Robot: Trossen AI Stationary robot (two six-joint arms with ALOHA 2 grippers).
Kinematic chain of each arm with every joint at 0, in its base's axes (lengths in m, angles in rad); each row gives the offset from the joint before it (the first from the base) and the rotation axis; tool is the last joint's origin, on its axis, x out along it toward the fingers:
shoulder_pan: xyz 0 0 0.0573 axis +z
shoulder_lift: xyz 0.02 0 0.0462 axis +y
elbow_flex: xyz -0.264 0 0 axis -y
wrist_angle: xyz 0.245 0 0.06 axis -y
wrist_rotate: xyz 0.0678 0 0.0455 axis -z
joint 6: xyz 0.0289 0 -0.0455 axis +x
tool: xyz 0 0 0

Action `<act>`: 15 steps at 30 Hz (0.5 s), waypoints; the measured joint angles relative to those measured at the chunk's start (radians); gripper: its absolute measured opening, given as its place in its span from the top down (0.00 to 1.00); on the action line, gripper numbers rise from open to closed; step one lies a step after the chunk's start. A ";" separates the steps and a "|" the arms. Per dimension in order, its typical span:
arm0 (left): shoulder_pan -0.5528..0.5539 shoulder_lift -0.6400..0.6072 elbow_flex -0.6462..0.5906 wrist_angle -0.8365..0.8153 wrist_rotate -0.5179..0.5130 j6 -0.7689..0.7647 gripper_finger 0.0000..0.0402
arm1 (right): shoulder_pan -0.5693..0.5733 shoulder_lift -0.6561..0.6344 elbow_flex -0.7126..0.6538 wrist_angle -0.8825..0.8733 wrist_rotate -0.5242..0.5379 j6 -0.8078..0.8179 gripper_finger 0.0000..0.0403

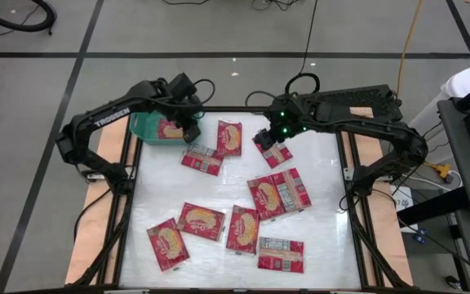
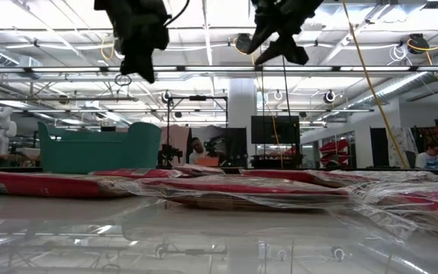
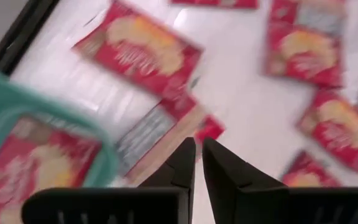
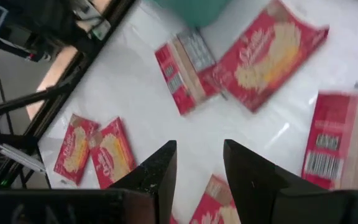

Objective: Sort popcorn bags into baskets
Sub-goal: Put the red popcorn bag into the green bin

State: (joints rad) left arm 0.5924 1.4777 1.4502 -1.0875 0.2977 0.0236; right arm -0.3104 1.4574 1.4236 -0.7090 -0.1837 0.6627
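Left gripper [image 1: 191, 122] hangs raised off the table at the teal basket's [image 1: 141, 126] edge, fingers [image 3: 185, 165] nearly together with a thin slit between them, gripping nothing. One popcorn bag [image 1: 170, 129] lies inside the basket, just beside that gripper. Directly past the fingertips, a back-side-up bag [image 1: 201, 158] lies on the white table [image 1: 325, 175], another bag [image 1: 228, 137] touching or overlapping its corner. Right gripper [image 1: 274, 140] is also raised, over a bag [image 1: 272, 153] at the table's far side, fingers [image 4: 157, 171] partly apart and empty. Remaining bags lie scattered flat nearer the front edge, well apart from both grippers.
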 joint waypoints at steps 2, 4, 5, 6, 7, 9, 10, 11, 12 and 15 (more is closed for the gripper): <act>-0.032 -0.004 0.000 0.035 0.016 -0.037 0.92 | 0.008 0.000 -0.017 -0.019 -0.001 0.008 0.69; -0.060 -0.002 0.000 0.074 0.017 -0.060 0.91 | 0.016 0.000 -0.029 -0.041 0.000 0.009 0.69; -0.073 0.000 0.000 0.091 0.017 -0.062 0.89 | 0.020 0.000 -0.034 -0.052 0.000 0.009 0.69; -0.087 0.001 0.000 0.108 0.017 -0.063 0.88 | 0.023 0.000 -0.042 -0.059 0.000 0.009 0.69; -0.102 0.004 0.000 0.127 0.017 -0.065 0.86 | 0.026 0.000 -0.050 -0.062 -0.002 0.009 0.69; -0.125 0.008 0.000 0.158 0.017 -0.081 0.81 | 0.031 0.000 -0.064 -0.062 -0.019 -0.019 0.69; -0.135 0.010 0.000 0.166 0.016 -0.088 0.79 | 0.031 0.000 -0.069 -0.063 -0.032 -0.047 0.69; -0.144 0.010 0.000 0.180 0.011 -0.095 0.76 | 0.031 0.000 -0.073 -0.063 -0.040 -0.074 0.69; -0.153 0.009 0.000 0.195 -0.001 -0.106 0.74 | 0.031 -0.001 -0.078 -0.062 -0.044 -0.101 0.69; -0.173 0.008 0.000 0.213 -0.064 -0.141 0.68 | 0.009 -0.001 -0.097 -0.066 -0.049 -0.191 0.69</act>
State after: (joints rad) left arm 0.4192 1.4860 1.4498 -0.8741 0.2338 -0.1179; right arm -0.3011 1.4567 1.3266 -0.7748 -0.2329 0.4719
